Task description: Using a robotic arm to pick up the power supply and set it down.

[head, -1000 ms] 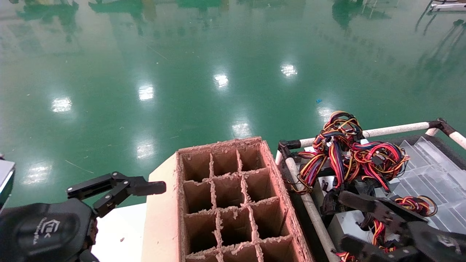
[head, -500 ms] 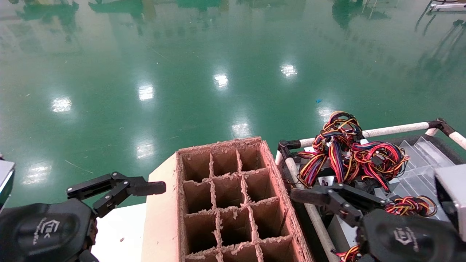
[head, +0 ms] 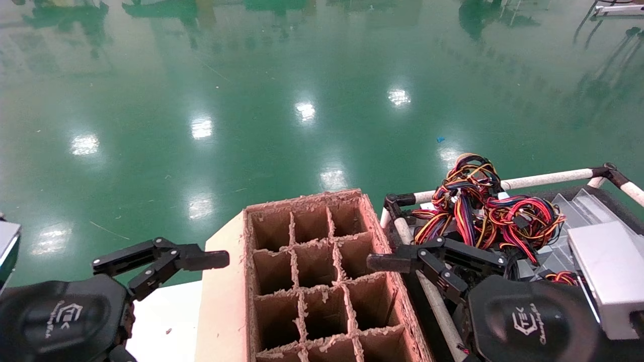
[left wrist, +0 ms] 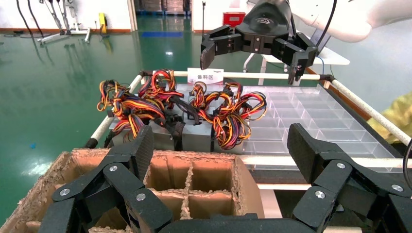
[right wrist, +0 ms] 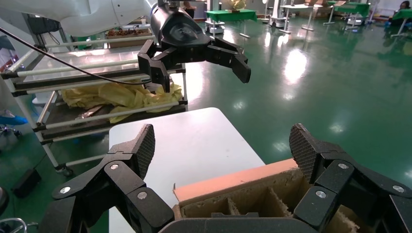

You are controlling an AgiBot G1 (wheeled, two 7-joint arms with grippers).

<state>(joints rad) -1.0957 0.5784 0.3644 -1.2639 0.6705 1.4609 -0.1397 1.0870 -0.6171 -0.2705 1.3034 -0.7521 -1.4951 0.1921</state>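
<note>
Several grey power supply boxes [left wrist: 197, 136] stand in a cart, each under a tangle of red, yellow and black wires [head: 478, 211]. My right gripper [right wrist: 224, 141] is open and empty. It hangs over the cart's left rail, level with the power supplies' near end, and one finger [head: 387, 262] reaches toward the cardboard box [head: 322, 271]. The left wrist view shows the right gripper [left wrist: 251, 63] above the cart's far side. My left gripper [left wrist: 219, 145] stands open and empty left of the box, one finger [head: 206, 260] by its left wall.
The cardboard box holds a grid of empty cells. It sits on a white table [right wrist: 180, 141]. The cart has white pipe rails [head: 543, 178] and clear plastic trays [left wrist: 311, 116]. A shelf trolley with yellow cloth [right wrist: 121, 97] stands behind the left arm. Green floor [head: 302, 75] lies beyond.
My right gripper has risen from low over the power supplies and swung left to the cart's rail beside the cardboard box, still open and empty. The left arm has not moved.
</note>
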